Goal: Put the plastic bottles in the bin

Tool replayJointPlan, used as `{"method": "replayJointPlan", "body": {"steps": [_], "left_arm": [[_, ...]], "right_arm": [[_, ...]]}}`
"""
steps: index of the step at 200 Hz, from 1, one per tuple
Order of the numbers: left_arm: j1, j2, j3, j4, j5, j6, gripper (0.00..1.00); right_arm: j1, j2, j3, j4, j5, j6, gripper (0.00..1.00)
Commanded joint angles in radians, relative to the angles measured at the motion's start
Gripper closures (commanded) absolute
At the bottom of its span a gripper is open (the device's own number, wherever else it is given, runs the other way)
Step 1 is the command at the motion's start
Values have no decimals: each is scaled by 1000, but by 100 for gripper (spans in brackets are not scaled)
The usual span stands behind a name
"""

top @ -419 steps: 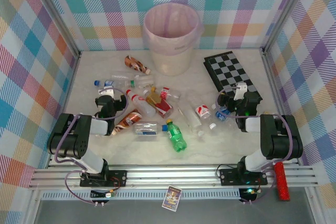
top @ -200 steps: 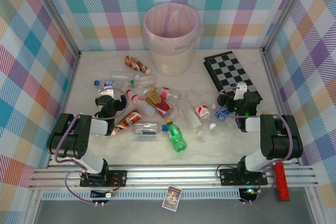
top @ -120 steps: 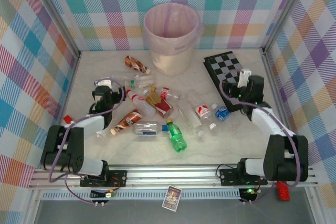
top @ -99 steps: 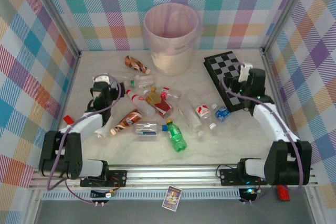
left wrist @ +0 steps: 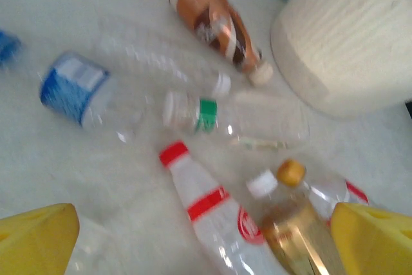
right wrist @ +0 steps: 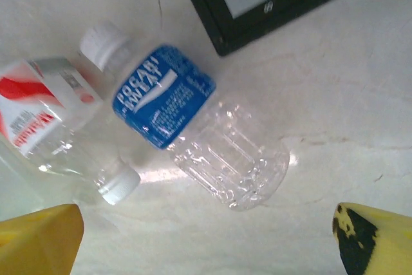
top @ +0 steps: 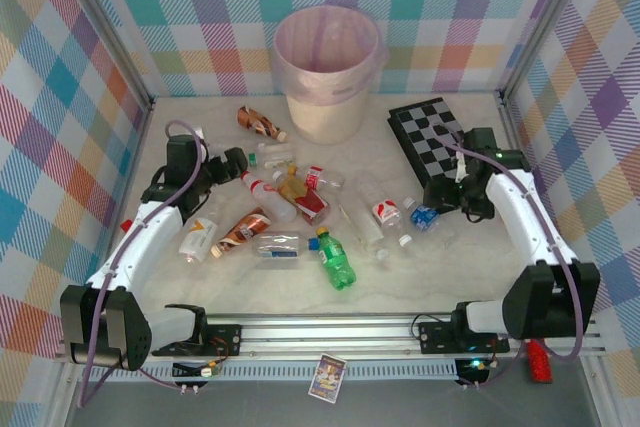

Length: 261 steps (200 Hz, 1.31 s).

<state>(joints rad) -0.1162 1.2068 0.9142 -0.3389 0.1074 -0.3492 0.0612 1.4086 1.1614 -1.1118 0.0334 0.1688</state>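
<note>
Many bottles (top: 336, 263) lie scattered on the table (top: 450, 272), all of them outside the bin (top: 325, 117), which stands at the far wall. Left gripper (top: 228, 162) hangs over the bottles on the left side, its fingers spread wide and holding nothing. Right gripper (top: 450, 192) hangs just above a blue-label bottle (right wrist: 187, 120) near the checkerboard (top: 430, 137); its fingers are also spread wide and empty.

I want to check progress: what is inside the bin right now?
Inside the bin the pink bag liner is visible, with nothing seen in it; the plastic bottles lie on the table. The bin's near bottom is covered by its front wall.
</note>
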Motion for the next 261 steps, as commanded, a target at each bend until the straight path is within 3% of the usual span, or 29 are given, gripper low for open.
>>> {"method": "replayJointPlan", "body": {"steps": [1,57,127,221,261], "left_arm": [[-8,-25,50,-97,128,-57,0],[-8,-60,64,-98,164,-74,0],[-7,-22,84,-42,127,-93,0],[-7,10,83,-6,149,-131,0],[-7,24,98,-17,138,-135,0]], "right_arm": [[22,66,-10,-35,-25,-29,1],[42,182,-32,70,-43,-65,1],[46,312,-37,159,-52,-53,0],[45,268,-2,114,-66,-29,36],[45,209,35,79,-95,-27,39]]}}
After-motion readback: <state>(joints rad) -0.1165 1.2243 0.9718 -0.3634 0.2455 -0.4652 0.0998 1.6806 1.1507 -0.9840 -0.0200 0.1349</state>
